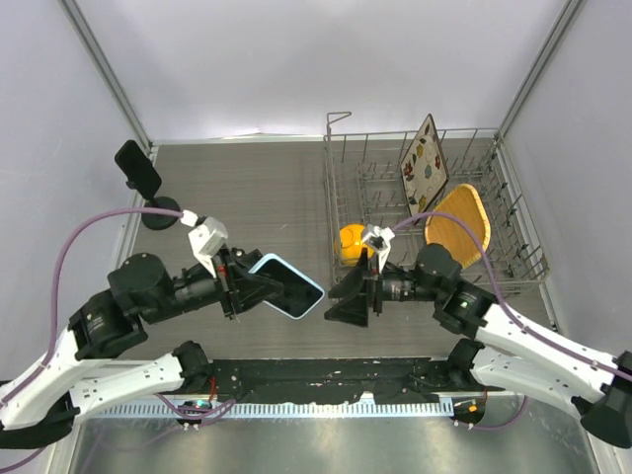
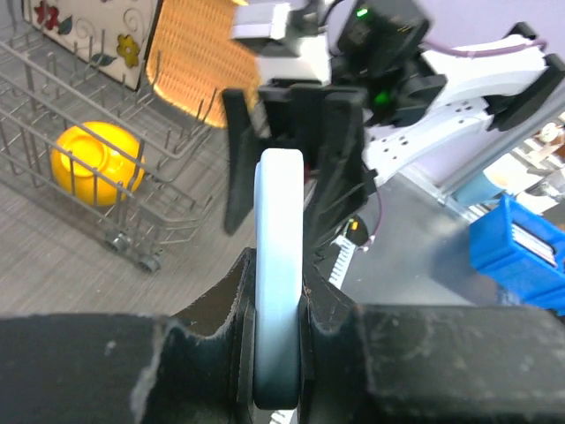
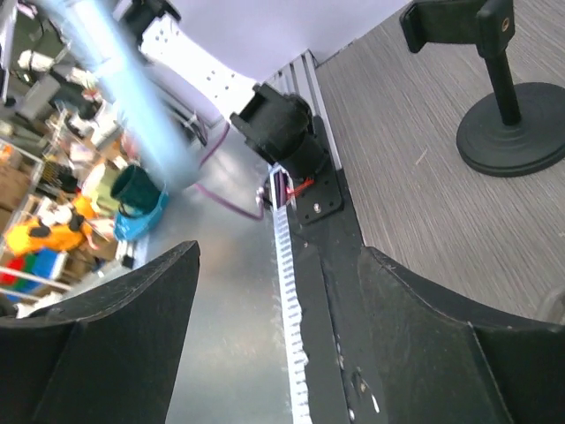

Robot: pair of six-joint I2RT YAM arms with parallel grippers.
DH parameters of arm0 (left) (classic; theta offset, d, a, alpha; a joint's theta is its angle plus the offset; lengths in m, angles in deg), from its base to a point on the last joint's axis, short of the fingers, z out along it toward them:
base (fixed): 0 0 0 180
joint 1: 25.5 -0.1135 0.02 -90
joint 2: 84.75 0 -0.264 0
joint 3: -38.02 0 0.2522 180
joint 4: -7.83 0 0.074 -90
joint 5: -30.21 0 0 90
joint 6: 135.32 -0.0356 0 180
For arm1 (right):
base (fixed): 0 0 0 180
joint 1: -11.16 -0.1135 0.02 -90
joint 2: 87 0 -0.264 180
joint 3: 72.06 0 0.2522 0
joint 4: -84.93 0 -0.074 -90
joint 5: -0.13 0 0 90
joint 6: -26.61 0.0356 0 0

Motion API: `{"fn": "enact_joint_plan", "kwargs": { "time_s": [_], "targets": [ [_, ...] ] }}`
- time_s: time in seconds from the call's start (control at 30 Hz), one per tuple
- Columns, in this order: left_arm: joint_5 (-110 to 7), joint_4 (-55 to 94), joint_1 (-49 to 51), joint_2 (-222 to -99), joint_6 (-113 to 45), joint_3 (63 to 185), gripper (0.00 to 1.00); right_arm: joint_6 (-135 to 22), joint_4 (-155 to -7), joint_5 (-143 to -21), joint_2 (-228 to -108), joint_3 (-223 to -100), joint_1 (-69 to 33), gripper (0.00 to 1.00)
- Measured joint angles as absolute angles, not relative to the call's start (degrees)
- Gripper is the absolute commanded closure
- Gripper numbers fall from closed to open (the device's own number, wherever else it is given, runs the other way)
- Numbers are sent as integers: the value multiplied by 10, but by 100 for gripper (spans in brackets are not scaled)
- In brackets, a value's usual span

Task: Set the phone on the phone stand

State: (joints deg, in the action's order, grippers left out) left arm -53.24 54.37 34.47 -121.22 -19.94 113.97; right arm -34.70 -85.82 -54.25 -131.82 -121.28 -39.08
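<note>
1. Grey wood-grain surface (image 1: 257,188) boxed in by pale walls, with a wire dish rack (image 1: 367,168) at the far right. Everything below is placed off that rack.
2. Inside the rack: a yellow bowl (image 1: 351,242) at its near-left corner, an orange woven plate (image 1: 459,222) leaning at the right, and a flowery patterned plate (image 1: 425,168) standing on edge behind it.
3. The phone (image 1: 286,285) isn't lying on anything. It's up in the air just off the rack's near-left corner, light blue case, dark screen tilted up.
4. The left pincer (image 1: 247,281) is clamped on the phone's end that's farther from the rack. The left wrist view shows the phone (image 2: 281,265) edge-on, squeezed between both black fingers.
5. The right pincer (image 1: 341,301) is right in front of the rack's near-left corner, pointing at the phone, fingers spread wide and holding nothing. In the left wrist view its two fingers sit either side of the phone's free end. They don't touch it.
6. The phone stand (image 1: 148,188), with a black round base, a post and a clamp on top, is well to the left of the rack, across the surface by the far-left corner. The right wrist camera sees it too (image 3: 508,106), upright, past its own parted fingers (image 3: 115,336).
</note>
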Motion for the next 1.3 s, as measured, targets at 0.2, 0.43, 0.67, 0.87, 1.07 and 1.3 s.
{"fn": "enact_joint_plan", "kwargs": {
  "time_s": [0.2, 0.43, 0.67, 0.87, 1.07, 1.3],
  "targets": [
    [-528, 534, 345, -1205, -173, 1136, 100, -267, -996, -542, -1396, -1198, -409, 24],
    [-529, 534, 344, -1208, -163, 1122, 100, -257, -1070, -522, -1402, -1214, -455, 24],
    [-491, 524, 344, -1230, -152, 1123, 100, -255, -1094, -522, -1398, -1226, -459, 72],
    [-457, 509, 346, -1226, -122, 1124, 64, -256, -1108, -509, -1416, -1248, -471, 99],
    [-453, 491, 346, -1225, -110, 1125, 52, -255, -1108, -512, -1422, -1248, -482, 99],
    [-441, 473, 345, -1219, -99, 1125, 91, -256, -1113, -503, -1429, -1251, -491, 99]
  ]
}}
